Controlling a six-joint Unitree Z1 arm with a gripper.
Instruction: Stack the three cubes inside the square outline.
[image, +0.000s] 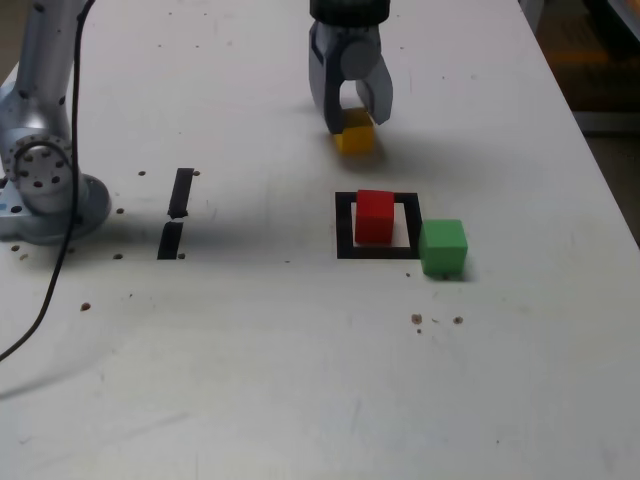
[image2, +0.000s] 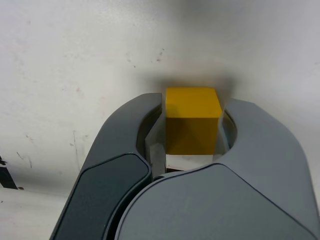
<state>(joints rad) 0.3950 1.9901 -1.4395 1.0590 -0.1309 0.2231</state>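
White tabletop (image: 250, 380): my pincer (image: 352, 112) was clamped on the yellow cube (image: 354, 133), behind the square outline (image: 345, 228) holding the red cube (image: 375, 217), green cube (image: 443, 247) touching its corner; next I'd lift yellow and seat it squarely on red.

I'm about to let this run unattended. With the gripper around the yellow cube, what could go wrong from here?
1. The gripper meets the yellow cube only near its fingertips, so the cube might slip on lifting.
2. The green cube sits against the square outline, beside the red cube; a lowering gripper could knock it.
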